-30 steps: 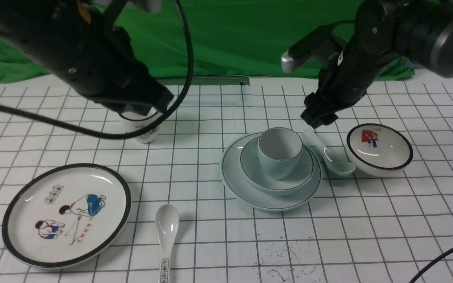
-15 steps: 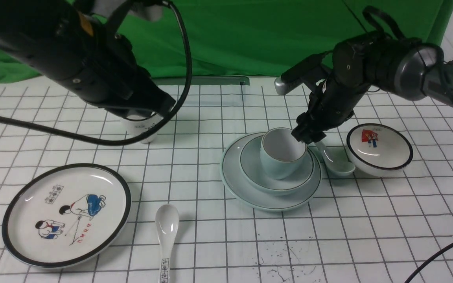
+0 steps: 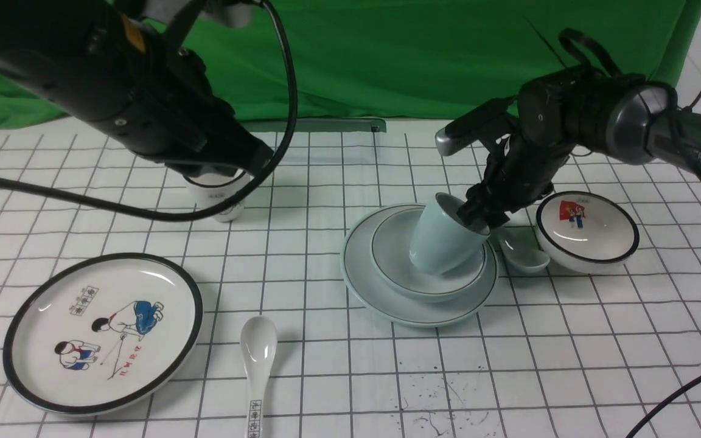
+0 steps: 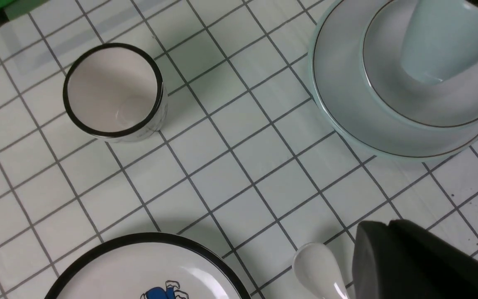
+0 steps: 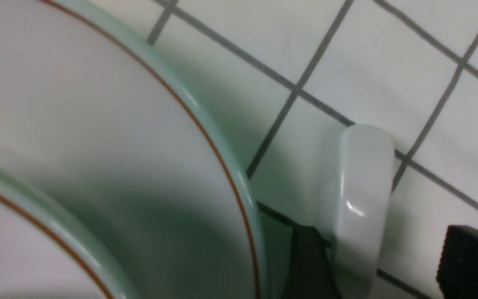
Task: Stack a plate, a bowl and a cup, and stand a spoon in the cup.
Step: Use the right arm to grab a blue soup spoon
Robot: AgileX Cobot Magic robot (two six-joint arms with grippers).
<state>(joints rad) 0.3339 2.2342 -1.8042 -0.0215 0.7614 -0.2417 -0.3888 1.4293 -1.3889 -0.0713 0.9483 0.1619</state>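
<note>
The pale blue-green cup (image 3: 445,238) is tilted in the bowl (image 3: 396,249), which is set on the plate (image 3: 359,261). The right jaws (image 5: 380,257) are spread around the spoon's handle (image 5: 365,187); the left jaws (image 4: 392,257) are closed together.

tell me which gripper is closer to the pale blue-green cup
Right: the right gripper is right at the cup's rim; the left gripper hangs well off to its left.
</note>
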